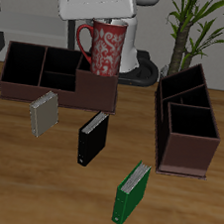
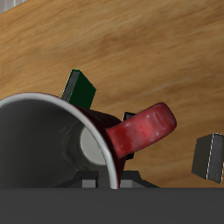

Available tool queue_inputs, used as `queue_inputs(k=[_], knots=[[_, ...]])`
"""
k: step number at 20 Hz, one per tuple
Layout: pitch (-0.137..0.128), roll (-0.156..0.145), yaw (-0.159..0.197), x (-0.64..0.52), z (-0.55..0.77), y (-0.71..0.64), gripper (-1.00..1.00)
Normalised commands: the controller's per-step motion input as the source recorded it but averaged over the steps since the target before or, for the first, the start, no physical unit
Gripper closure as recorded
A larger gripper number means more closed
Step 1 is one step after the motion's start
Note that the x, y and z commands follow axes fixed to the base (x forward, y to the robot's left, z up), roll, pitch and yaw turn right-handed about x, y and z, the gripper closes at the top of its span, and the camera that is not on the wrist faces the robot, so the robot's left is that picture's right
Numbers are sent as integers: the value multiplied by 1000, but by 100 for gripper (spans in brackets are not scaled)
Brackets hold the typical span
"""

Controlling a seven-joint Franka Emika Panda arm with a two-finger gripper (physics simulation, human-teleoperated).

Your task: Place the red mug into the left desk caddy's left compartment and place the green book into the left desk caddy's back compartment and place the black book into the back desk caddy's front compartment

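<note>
My fingers (image 1: pixel 102 23) are closed on the red mug (image 1: pixel 99 48), which I hold aloft over the caddy at the desk's back (image 1: pixel 49 74), so no item is placed yet. The black book (image 1: pixel 92 136) and green book (image 1: pixel 130 191) stand on the wooden desk (image 1: pixel 34 189), the left desk caddy (image 1: pixel 187 126) is unfilled, and a potted plant (image 1: pixel 195 25) stands behind.

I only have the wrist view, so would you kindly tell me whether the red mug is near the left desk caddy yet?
Observer: No. The gripper holds the red mug raised by the back desk caddy, well apart from the left desk caddy.
Operator: Thank you. Is anything in the left desk caddy?
Observer: Its compartments look empty.
Operator: Where is the black book?
Observer: The black book stands on the table before the back desk caddy, beside a grey book.
</note>
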Motion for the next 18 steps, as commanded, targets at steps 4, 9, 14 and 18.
queue_inputs(k=[4,9,14,18], knots=[[43,65,104,-1037,-111,866,100],[-19,-5,99,-739,-123,645,100],[0,-58,68,-553,-71,561,100],[-31,-73,72,-711,-45,541,100]])
